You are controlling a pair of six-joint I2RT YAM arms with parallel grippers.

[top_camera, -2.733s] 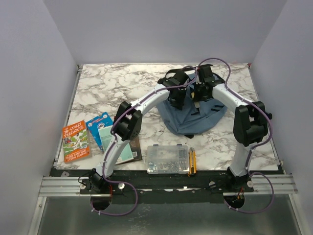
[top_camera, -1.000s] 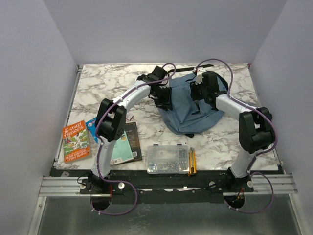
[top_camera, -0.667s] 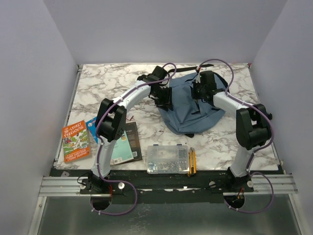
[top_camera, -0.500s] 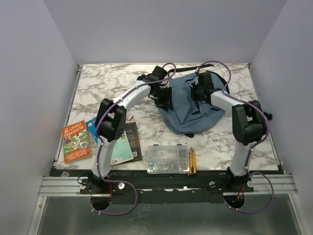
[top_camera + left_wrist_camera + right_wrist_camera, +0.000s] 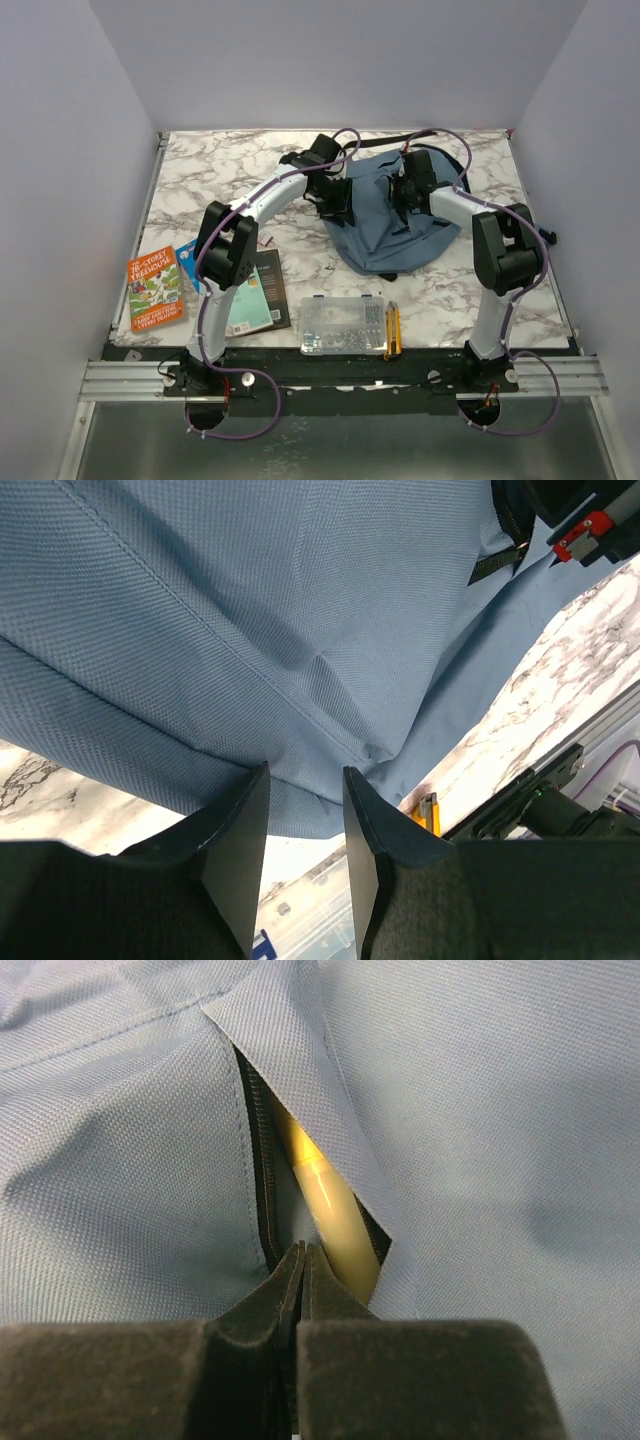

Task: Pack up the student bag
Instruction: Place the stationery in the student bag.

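Note:
The blue-grey student bag (image 5: 385, 238) lies flat at the table's back middle. My left gripper (image 5: 336, 203) is at the bag's left edge. In the left wrist view its fingers (image 5: 238, 815) stand open, and the hem of the bag (image 5: 250, 600) lies right at their tips. My right gripper (image 5: 407, 192) rests on top of the bag. In the right wrist view it is shut (image 5: 303, 1253) at the near end of an open zip slit (image 5: 262, 1165) in the bag (image 5: 480, 1110). A yellow object (image 5: 335, 1210) shows inside the slit. Whether the tips pinch anything is hidden.
A clear compartment box (image 5: 343, 325) and a yellow utility knife (image 5: 393, 330) lie at the front middle. An orange book (image 5: 155, 290), a blue booklet (image 5: 190, 268) and a dark teal book (image 5: 255, 298) lie front left. The left wrist view also shows the knife (image 5: 428, 810).
The left gripper has moved from the bag's top to its left edge. The right gripper has shifted slightly left over the bag during the last second.

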